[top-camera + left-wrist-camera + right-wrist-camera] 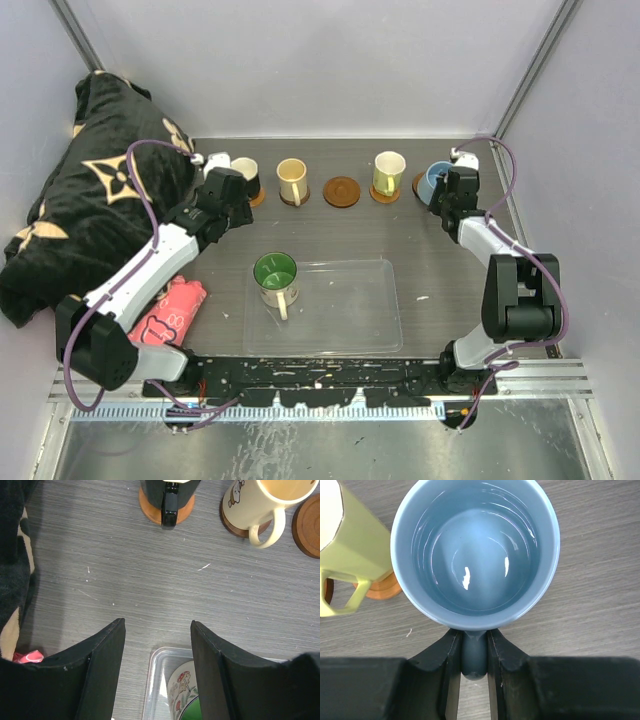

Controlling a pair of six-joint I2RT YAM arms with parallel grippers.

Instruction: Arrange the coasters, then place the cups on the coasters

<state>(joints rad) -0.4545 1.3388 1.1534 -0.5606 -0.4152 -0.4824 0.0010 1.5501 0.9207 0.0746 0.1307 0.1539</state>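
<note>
Holding left fingers (232, 185) half open on nothing, just short of the black cup (167, 492) on its coaster (149, 511). I'm seeing the green cup (275, 275) sitting in the tray (370, 325). Cream cup (291, 180), bare coaster (341, 191) and yellow cup (388, 172) are lining the counter's (450, 280) back. Right fingers (442, 188) are pinching the blue cup's (475, 550) handle.

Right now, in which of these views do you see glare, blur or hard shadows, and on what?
Right wrist: two small white glare spots on the glossy inside of the light blue cup, which is otherwise sharp. Left wrist: the table grain is sharp, with no glare. Top external: the light is even and the shadows soft, with only a faint sheen along the edges of the clear tray.
</note>
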